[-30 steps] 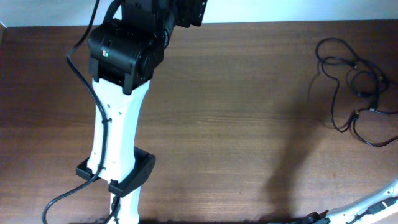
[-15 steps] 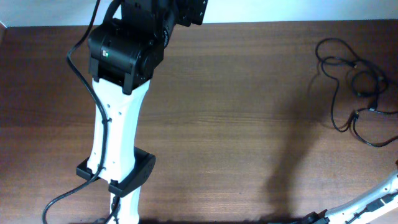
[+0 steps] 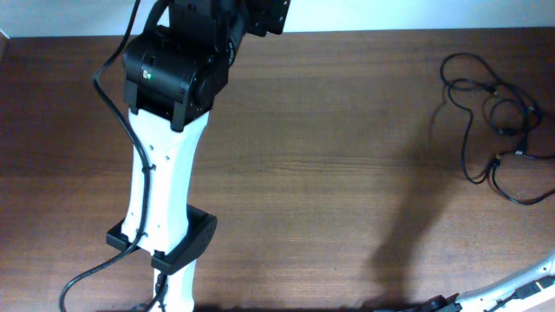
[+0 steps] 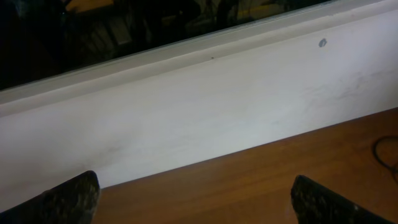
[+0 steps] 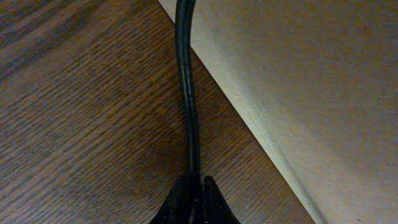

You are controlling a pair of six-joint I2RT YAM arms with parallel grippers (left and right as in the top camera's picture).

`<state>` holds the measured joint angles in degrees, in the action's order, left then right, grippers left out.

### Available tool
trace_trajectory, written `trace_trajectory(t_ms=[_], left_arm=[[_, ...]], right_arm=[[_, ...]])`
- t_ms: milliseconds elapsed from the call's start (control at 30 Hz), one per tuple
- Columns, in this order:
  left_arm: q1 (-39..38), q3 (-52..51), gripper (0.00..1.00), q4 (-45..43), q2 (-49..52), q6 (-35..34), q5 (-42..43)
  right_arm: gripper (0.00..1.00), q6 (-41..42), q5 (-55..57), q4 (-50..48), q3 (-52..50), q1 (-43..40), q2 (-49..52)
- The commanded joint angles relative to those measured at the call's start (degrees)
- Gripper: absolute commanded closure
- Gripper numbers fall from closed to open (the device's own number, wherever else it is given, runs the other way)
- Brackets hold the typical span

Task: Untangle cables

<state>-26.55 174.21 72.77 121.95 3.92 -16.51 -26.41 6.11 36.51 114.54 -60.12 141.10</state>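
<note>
The cables (image 3: pixel 494 113) lie as a loose tangle of thin black cords at the table's far right, some loops running off the right edge. In the right wrist view my right gripper (image 5: pixel 198 180) is shut on a black cable (image 5: pixel 185 81) that runs away from the fingertips along the table's edge (image 5: pixel 239 118). Only a stretch of the right arm (image 3: pixel 520 282) shows overhead, at the bottom right corner. My left gripper (image 4: pixel 196 208) is open with nothing between its fingers (image 4: pixel 68 196), high over the wood and facing the white wall. A bit of cable (image 4: pixel 387 155) shows at that view's right edge.
The left arm (image 3: pixel 169 156) stretches from the front edge up the left side of the brown wooden table (image 3: pixel 329 173), with its own thick black cable (image 3: pixel 113 113) looping beside it. A white wall (image 4: pixel 205 106) stands just behind the table's far edge.
My right gripper has closed from partly open to shut. The visible piece of the right arm shifted slightly at the bottom right corner. The left arm and the tangle have not moved.
</note>
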Motion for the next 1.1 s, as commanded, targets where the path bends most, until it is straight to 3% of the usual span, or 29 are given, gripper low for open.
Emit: trace_trajectory(t_ms=[0, 133, 467, 500, 533, 567, 700, 800, 1000, 1067], left_arm=[[0.46, 0.22, 0.01, -0.35, 0.20, 0.94, 0.24], [0.46, 0.22, 0.01, -0.72, 0.20, 0.92, 0.24], [0.48, -0.85, 0.01, 1.44, 0.35, 0.96, 0.17], [0.48, -1.97, 0.01, 1.40, 0.46, 1.31, 0.22], [0.48, -2.64, 0.01, 1.40, 0.52, 2.29, 0.20], [0.48, -3.67, 0.01, 1.40, 0.63, 3.61, 0.20], [0.46, -6.03, 0.01, -2.05, 0.68, 3.91, 0.02], [0.46, -6.03, 0.01, -4.11, 0.68, 3.91, 0.04], [0.46, -6.03, 0.01, -5.57, 0.68, 3.87, 0.24], [0.46, -6.01, 0.01, -8.28, 0.39, 3.87, 0.26]], right_arm=[[0.96, 0.39, -3.56, 1.86, -0.72, 1.86, 2.91], [0.96, -0.92, -2.82, 2.56, -0.31, 9.88, 2.01], [0.96, 7.50, -2.86, 9.27, 10.62, 34.27, 1.99], [0.92, 8.41, -2.86, 9.38, 10.51, 34.88, 2.10], [0.55, 9.84, -2.86, 9.44, 10.38, 34.99, 2.10], [0.01, 10.49, -2.86, 9.75, 10.40, 34.91, 2.10], [0.01, 10.45, -2.23, 13.31, 12.24, 33.42, -0.07], [0.01, 10.23, -2.25, 21.11, 20.04, 33.81, -1.57], [0.01, 13.62, -8.87, 43.91, 50.23, 39.98, -2.29], [0.01, 13.20, -5.05, 49.68, 65.48, 42.58, -5.31]])
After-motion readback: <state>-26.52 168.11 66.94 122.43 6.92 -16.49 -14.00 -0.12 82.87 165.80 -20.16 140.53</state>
